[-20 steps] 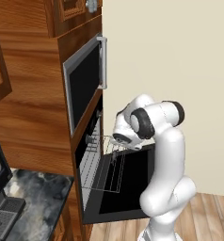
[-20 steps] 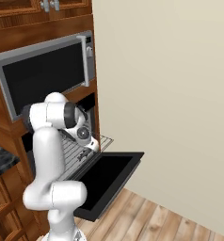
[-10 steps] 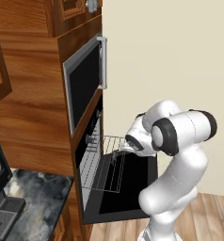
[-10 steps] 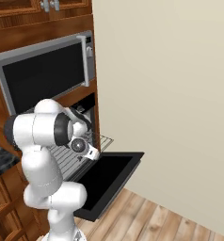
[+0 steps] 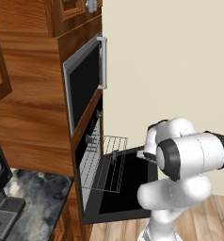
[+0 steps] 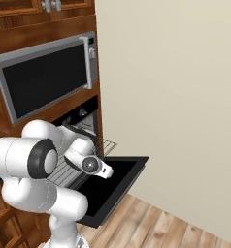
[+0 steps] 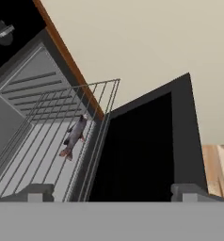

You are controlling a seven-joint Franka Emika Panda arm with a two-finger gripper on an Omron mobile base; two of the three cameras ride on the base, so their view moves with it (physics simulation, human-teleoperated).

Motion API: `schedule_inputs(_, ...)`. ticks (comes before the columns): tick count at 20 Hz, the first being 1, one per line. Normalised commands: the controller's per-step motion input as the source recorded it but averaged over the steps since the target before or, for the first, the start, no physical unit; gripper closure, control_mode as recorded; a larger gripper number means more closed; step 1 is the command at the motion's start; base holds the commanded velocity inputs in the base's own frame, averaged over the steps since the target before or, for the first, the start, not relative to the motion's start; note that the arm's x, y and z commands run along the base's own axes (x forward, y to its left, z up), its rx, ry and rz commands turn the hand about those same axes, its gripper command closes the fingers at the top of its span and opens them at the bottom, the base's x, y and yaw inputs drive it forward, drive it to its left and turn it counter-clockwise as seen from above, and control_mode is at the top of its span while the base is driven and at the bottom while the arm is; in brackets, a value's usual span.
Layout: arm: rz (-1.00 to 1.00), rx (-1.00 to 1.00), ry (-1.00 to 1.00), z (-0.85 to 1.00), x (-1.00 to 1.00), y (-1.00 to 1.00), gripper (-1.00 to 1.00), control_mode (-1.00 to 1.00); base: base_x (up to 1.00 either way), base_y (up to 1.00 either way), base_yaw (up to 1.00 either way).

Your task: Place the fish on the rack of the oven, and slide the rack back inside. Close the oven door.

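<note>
The small dark fish (image 7: 74,136) lies on the silver wire rack (image 7: 43,155), close to the rack's outer rail. The rack (image 5: 104,162) is pulled out of the black oven (image 5: 88,141) and juts over the dropped oven door (image 5: 128,188), with the fish (image 5: 115,155) a dark speck on its outer part. My gripper (image 7: 111,193) is open and holds nothing; it hangs back from the rack above the door (image 7: 142,150). From the right base view, my hand (image 6: 95,167) hovers over the rack (image 6: 107,145) and the door (image 6: 120,181).
A silver-framed black appliance (image 5: 83,82) with a vertical handle (image 5: 103,61) sits above the oven. A bare beige wall (image 6: 175,97) runs to the right. A dark stone counter (image 5: 36,193) lies at lower left. Wooden floor (image 6: 151,227) lies beyond the door.
My hand has drawn back from the rack toward the door's outer edge, and my elbow has swung out to the right. The fish stays on the rack.
</note>
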Motion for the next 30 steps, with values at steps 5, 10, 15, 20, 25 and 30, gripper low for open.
schedule_inputs(5,0.15,0.00,0.16,0.55,0.00,-0.48,-1.00,-1.00,0.00,0.00,0.00)
schedule_inputs(10,0.36,0.00,0.11,0.33,-0.03,-0.42,-1.00,-1.00,0.00,0.00,0.00)
schedule_inputs(15,0.57,0.00,0.00,0.00,0.00,-0.22,-1.00,-1.00,0.00,0.00,0.00)
schedule_inputs(20,0.66,0.00,-0.03,-0.04,0.00,-0.04,-1.00,-1.00,0.00,0.00,0.00)
schedule_inputs(25,0.61,-0.04,-0.07,-0.23,0.03,0.14,-1.00,-1.00,0.00,0.00,0.00)
schedule_inputs(30,0.56,-0.11,-0.15,-0.24,0.01,0.29,-1.00,-1.00,0.00,0.00,0.00)
